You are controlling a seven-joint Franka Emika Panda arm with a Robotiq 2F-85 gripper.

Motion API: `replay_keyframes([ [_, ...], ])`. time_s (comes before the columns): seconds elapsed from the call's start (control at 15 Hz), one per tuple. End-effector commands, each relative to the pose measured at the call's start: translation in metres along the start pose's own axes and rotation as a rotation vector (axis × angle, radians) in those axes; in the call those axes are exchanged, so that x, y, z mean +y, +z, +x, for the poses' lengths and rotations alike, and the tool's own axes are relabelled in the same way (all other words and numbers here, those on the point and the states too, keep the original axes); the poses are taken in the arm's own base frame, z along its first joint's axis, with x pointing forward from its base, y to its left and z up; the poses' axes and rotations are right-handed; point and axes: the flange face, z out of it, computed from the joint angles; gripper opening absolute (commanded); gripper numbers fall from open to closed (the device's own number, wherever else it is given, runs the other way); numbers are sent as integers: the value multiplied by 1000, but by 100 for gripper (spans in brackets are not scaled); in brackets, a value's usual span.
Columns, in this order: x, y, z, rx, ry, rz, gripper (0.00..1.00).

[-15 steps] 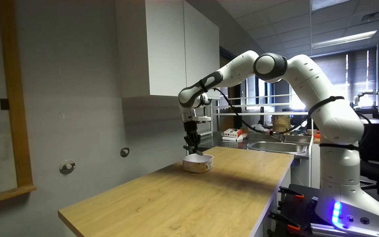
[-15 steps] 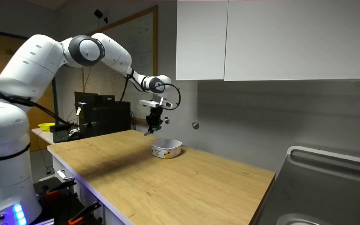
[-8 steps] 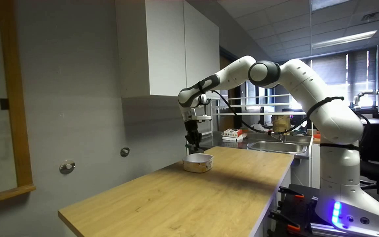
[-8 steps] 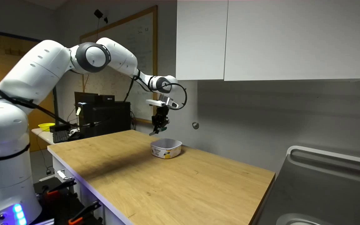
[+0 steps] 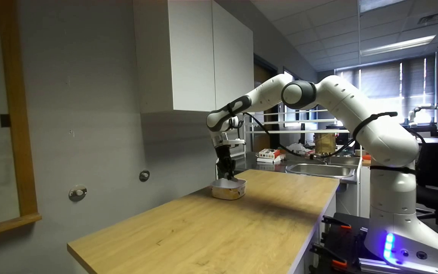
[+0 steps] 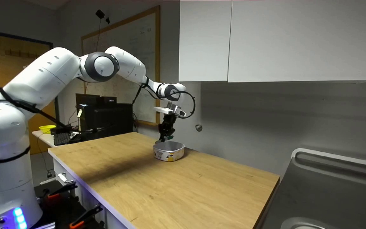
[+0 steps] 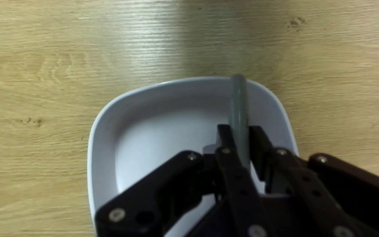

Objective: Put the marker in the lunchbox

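Note:
The white lunchbox (image 7: 163,141) sits upright on the wooden counter, with its open side up. It also shows in both exterior views (image 5: 227,193) (image 6: 167,156). My gripper (image 7: 241,133) is shut on the grey-green marker (image 7: 239,105), which lies between the two black fingertips. In the wrist view the marker is over the right part of the lunchbox, and its far end overlaps the rim. In both exterior views the gripper (image 5: 228,175) (image 6: 166,137) is at the lunchbox's opening, about rim height. I cannot tell whether the marker touches the rim. The marker's near end is hidden by the fingers.
The wooden counter (image 5: 203,228) runs along a grey wall with round fixtures (image 5: 144,176). A white cabinet (image 6: 281,41) hangs above. A metal sink (image 5: 319,170) and small boxes (image 5: 269,154) are past the counter's end. Dark computer equipment (image 6: 113,116) stands beyond the other end.
The arm has come down and moved over the lunchbox, with the marker still in the gripper. The fingertips have gone from above the lunchbox to about its rim. The lunchbox has not moved.

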Motion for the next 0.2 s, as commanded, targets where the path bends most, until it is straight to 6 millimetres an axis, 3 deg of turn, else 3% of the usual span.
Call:
replay_keyframes([
  [0.0, -1, 9, 13, -37, 6, 6, 8],
  [0.13, -2, 13, 16, -34, -7, 8, 8],
])
